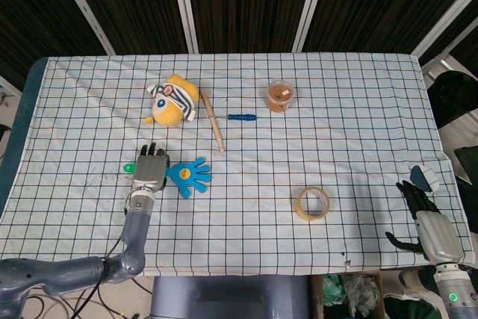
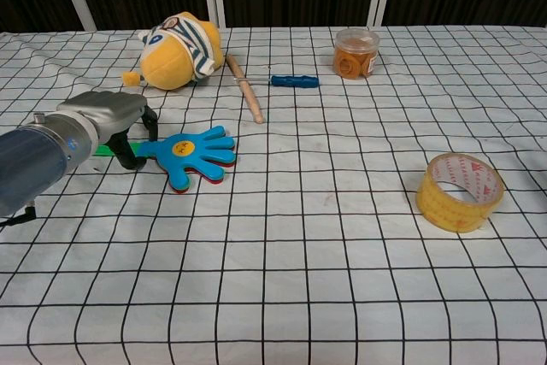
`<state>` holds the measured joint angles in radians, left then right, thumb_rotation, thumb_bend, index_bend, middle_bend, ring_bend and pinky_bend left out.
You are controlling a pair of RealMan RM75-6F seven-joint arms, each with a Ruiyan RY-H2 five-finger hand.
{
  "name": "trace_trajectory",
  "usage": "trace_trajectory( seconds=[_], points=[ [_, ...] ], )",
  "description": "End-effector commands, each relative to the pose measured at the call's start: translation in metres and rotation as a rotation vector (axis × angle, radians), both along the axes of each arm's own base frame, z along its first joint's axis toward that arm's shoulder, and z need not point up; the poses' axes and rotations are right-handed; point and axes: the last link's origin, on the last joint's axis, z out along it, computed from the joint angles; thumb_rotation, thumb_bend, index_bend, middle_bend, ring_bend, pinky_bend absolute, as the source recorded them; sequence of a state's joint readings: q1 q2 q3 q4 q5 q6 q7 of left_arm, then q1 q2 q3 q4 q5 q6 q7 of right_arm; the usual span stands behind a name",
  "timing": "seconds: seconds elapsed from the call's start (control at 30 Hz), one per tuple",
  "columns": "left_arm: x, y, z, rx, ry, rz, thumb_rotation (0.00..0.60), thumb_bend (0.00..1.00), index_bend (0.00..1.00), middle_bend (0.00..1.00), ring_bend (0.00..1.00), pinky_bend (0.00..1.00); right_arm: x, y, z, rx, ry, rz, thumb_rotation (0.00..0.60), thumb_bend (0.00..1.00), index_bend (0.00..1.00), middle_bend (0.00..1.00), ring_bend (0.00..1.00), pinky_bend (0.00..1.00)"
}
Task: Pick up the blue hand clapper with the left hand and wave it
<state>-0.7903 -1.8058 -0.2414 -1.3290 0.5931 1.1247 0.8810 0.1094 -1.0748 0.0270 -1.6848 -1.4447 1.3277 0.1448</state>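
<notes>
A table (image 1: 358, 95) draped in a white cloth with a black grid filled both views, backed by dark panels with pale uprights. The robot's left arm (image 1: 71, 273) reached in from the near left edge, grey and bent at the elbow, its left hand (image 1: 149, 172) set over the handle end of the blue hand clapper (image 1: 190, 175). In the chest view the dark fingers (image 2: 128, 153) curled down around the green handle (image 2: 106, 150), though whether they had fully closed on it could not be told; the clapper's blue palm (image 2: 192, 153) lay flat on the cloth with its toy fingers pointing right, red and green layers showing beneath its edge.

The right hand (image 1: 427, 218) hovered near the table's right edge, well apart from everything, fingers spread and holding nothing, just below a small blue-grey object (image 1: 426, 178); it appeared only in the head view.

A yellow plush toy (image 1: 173, 100) with a striped face lay at the far left of centre. Near the right front sat a roll of yellow tape (image 2: 460, 191). A wooden stick (image 1: 213, 122) ran diagonally beside the plush, with a blue-handled screwdriver (image 2: 285, 81) just to its right. A small clear jar (image 1: 281, 95) of orange contents stood beyond them.
</notes>
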Motion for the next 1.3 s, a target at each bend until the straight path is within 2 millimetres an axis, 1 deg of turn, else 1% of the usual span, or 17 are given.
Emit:
trace_trajectory(
  seconds=[0.03,1.13,1.23,1.3],
  points=[
    [-0.0008,-0.0006,-0.0001,-0.001,-0.003,0.001,0.6,0.4,0.48,0.22,0.03,0.08,-0.0001,0.0,0.0003,-0.001,0.0,0.0,0.6,0.18,0.0,0.0,0.0,0.15],
    [0.0001,-0.0015,0.0015,-0.004,-0.009,-0.002,0.6,0.4,0.48,0.22,0.03,0.09,-0.0003,0.0,-0.0002,-0.004,0.004,-0.001,0.6,0.19,0.0,0.0,0.0,0.15],
    [0.0005,-0.002,0.0014,-0.004,-0.014,-0.005,0.6,0.41,0.48,0.24,0.07,0.13,-0.0002,0.0,-0.0002,-0.004,0.004,-0.001,0.6,0.19,0.0,0.0,0.0,0.15],
    [0.0017,-0.0024,0.0015,-0.002,-0.021,-0.011,0.6,0.42,0.49,0.27,0.11,0.19,-0.0002,0.0001,-0.0002,-0.004,0.004,-0.001,0.6,0.19,0.0,0.0,0.0,0.15]
  ],
)
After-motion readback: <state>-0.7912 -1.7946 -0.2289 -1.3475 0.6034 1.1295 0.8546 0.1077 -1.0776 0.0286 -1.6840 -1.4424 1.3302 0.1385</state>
